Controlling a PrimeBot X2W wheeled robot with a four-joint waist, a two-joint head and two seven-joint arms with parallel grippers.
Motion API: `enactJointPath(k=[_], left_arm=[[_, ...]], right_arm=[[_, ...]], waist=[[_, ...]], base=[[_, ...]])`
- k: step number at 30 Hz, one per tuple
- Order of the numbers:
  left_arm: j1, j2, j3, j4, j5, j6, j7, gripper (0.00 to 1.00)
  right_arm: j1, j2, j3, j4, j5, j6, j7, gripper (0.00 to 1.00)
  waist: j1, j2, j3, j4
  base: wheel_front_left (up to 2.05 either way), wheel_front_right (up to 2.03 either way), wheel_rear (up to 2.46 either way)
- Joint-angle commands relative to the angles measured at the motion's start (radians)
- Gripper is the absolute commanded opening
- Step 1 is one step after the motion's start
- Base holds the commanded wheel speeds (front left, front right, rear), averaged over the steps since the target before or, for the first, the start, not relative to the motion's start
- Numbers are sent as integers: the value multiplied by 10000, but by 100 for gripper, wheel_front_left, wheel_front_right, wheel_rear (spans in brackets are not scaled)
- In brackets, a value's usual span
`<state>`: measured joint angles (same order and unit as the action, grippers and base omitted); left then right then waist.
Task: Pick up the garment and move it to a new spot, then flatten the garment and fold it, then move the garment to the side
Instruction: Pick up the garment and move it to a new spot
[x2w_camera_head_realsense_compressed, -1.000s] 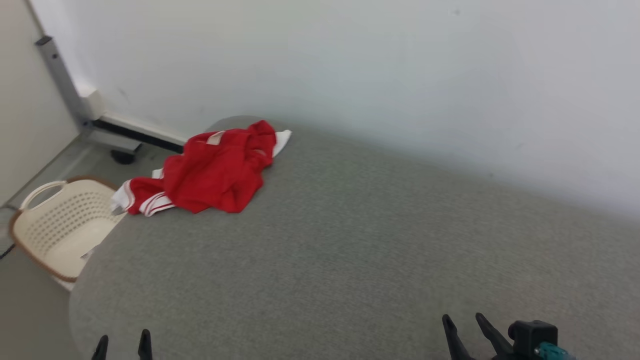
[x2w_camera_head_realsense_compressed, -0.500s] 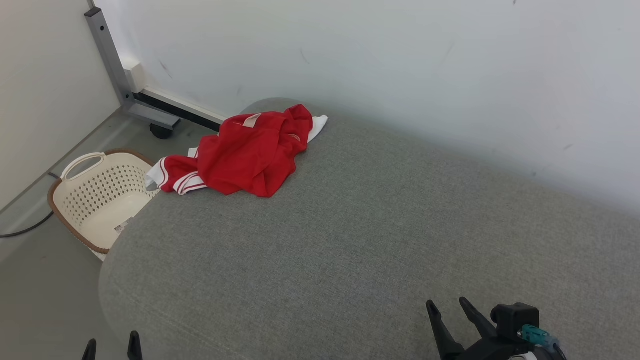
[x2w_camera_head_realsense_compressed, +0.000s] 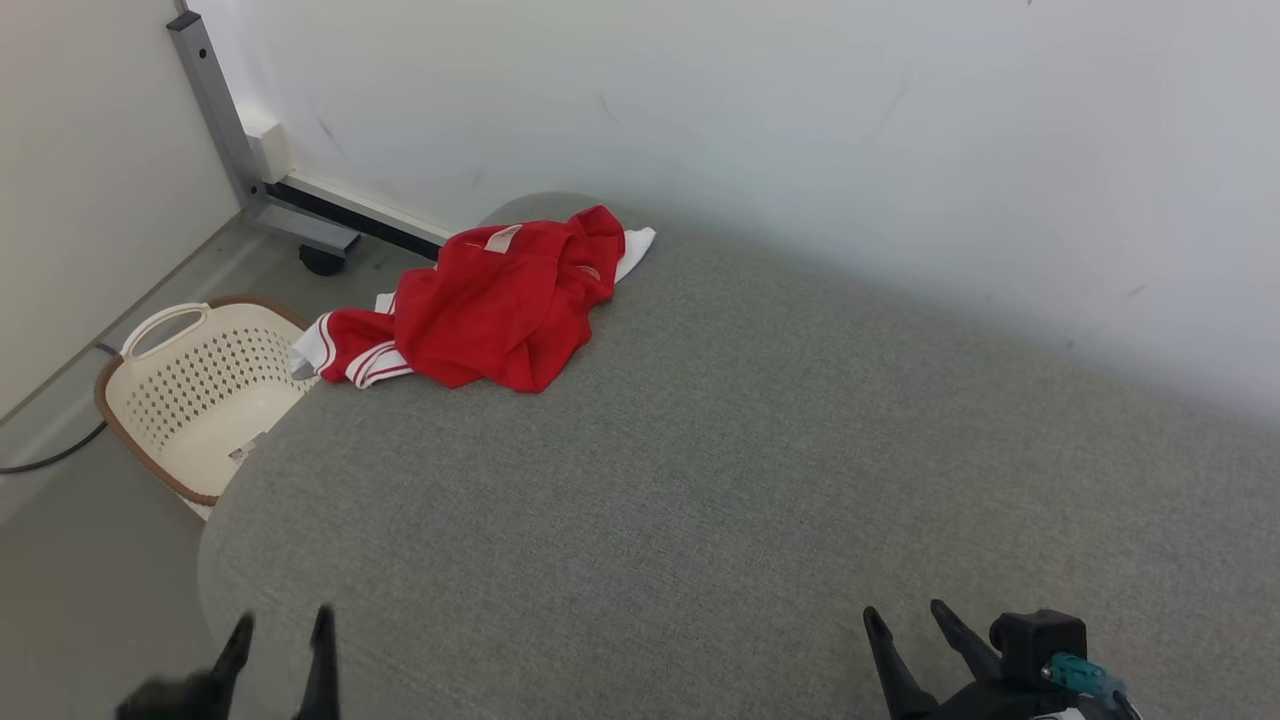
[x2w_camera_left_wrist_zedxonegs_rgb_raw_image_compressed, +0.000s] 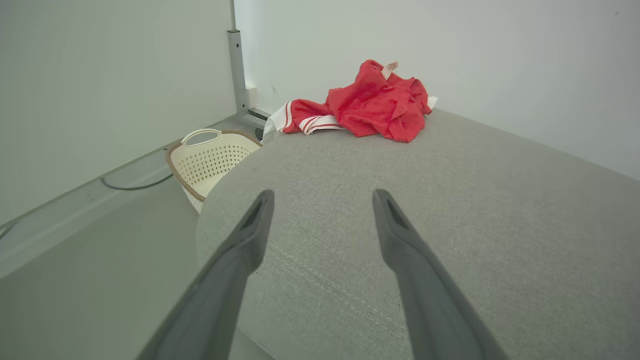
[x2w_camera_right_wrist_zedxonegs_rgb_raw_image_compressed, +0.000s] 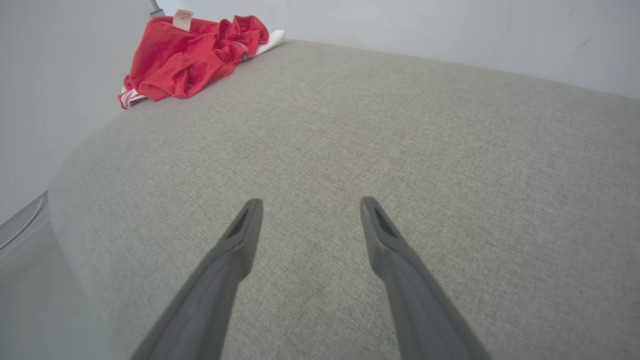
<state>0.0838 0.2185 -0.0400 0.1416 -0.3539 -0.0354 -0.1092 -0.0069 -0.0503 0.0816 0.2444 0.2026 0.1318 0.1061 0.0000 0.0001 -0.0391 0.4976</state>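
1. Grey woven-fabric surface (x2w_camera_head_realsense_compressed: 700, 480), padded and round-cornered, carries the task's thing. A crumpled red mesh garment with white trim (x2w_camera_head_realsense_compressed: 480, 305) lies bunched at the surface's far left corner, untouched.
2. The heap's long axis runs slantwise across that corner. Its red-and-white striped sleeve end (x2w_camera_head_realsense_compressed: 345, 362) lies at the surface's left rim, and a white flap (x2w_camera_head_realsense_compressed: 635, 250) points toward the far rim under the pale wall (x2w_camera_head_realsense_compressed: 800, 120).
3. The left gripper (x2w_camera_head_realsense_compressed: 283, 616) hangs over the surface's near left corner, its two dark fingers spread wide with nothing between them. The garment lies straight ahead along the left rim and slightly to the right, which makes this the nearer arm by my judgement.
4. The right gripper (x2w_camera_head_realsense_compressed: 904, 608) sits at the surface's near rim further right, equally wide and empty. From there the garment is far ahead and well to the left.
5. Bare fabric covers the surface's whole middle and right, giving ample room to lay the garment down and spread it.
6. Off the surface's left rim a cream perforated plastic basket (x2w_camera_head_realsense_compressed: 190, 390) stands on the floor just beside the sleeve end, so a careless pull could drop cloth over that edge.
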Motion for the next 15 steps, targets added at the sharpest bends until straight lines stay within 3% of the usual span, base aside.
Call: enactJointPath(k=[1,5,15], left_arm=[[-809,-40,-183,280,-38,-111,308,100],[-2527,-123,-666,1505,-39,-372,869,100],[-6330,17,-494,4719,-259,-407,1118,100]], right_arm=[[118,-1,-71,-203,-163,-19,140,100],[280,-184,-230,-822,-471,-19,547,100],[-249,-1144,300,-3192,-733,-19,2115,100]], waist=[[0,-1,138,-9],[0,-1,529,-89],[0,-1,2446,-1736]], base=[[0,0,0],[0,0,0],[0,0,0]])
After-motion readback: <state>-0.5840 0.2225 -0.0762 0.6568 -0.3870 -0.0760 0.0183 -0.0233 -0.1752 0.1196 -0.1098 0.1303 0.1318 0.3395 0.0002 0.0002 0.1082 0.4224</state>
